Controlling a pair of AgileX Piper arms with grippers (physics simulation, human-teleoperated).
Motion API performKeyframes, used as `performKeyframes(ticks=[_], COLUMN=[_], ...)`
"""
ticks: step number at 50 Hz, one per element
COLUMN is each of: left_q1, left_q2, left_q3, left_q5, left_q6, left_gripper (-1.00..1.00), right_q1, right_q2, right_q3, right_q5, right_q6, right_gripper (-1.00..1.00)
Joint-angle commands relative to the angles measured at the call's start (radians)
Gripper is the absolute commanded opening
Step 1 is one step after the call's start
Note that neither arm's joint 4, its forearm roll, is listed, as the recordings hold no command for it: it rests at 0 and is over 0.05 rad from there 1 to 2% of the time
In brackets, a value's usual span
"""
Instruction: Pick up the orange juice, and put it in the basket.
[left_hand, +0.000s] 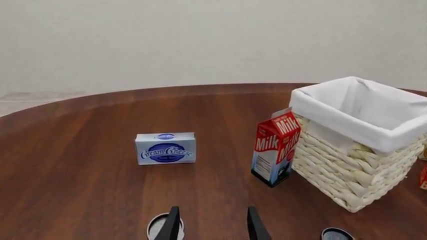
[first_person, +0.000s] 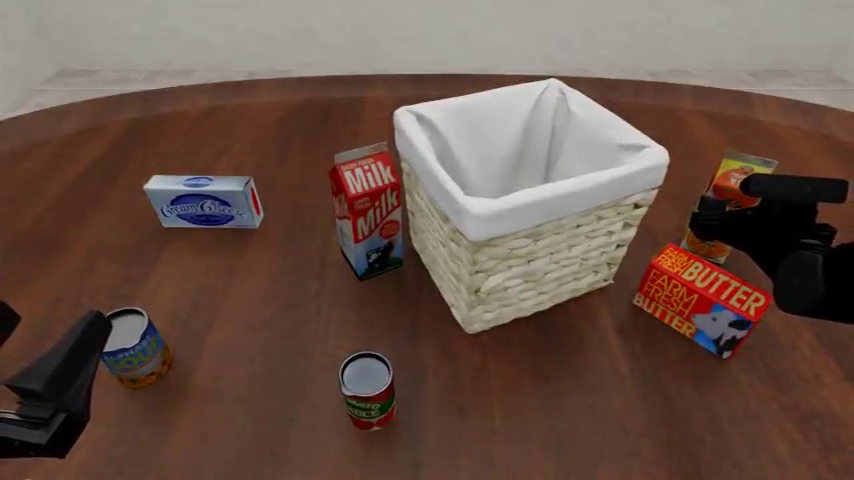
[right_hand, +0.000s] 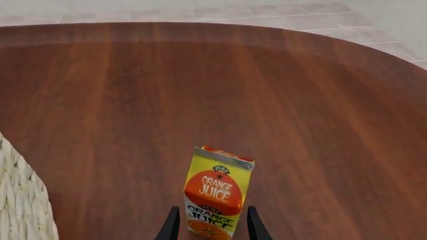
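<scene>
Wooden table (first_person: 267, 300): two cans (first_person: 367, 388), apparently.

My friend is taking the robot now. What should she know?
Right gripper: open, its fingers on either side of the orange juice, not closed on it.
Left gripper: open, holding nothing, low over the table near a can.
The orange juice stands upright on the table, to the right of the basket.
Done: the approach. Left: close, lift, move over the basket, let go inside.
</scene>
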Motion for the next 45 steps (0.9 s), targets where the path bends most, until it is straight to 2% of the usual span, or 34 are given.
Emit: performKeyframes(ticks=[1, 22, 45], left_q1=[-0.003, -0.005, -0.008], left_q2=[0.004, 0.004, 0.008], left_q3=[0.001, 0.003, 0.002], left_q5=[-0.003, -0.006, -0.007], left_q6=[0.003, 0.006, 0.005], left_gripper=[1.0, 1.0, 1.0], right_q1=[-0.01, 0.011, 0.011], right_q2=[0.024, 0.095, 0.136], right_q3=[-0.021, -0.063, -0.1], right_q5=[0.008, 0.018, 0.028], right_q6=[0.003, 0.041, 0.042], right_gripper=[1.0, 1.0, 1.0])
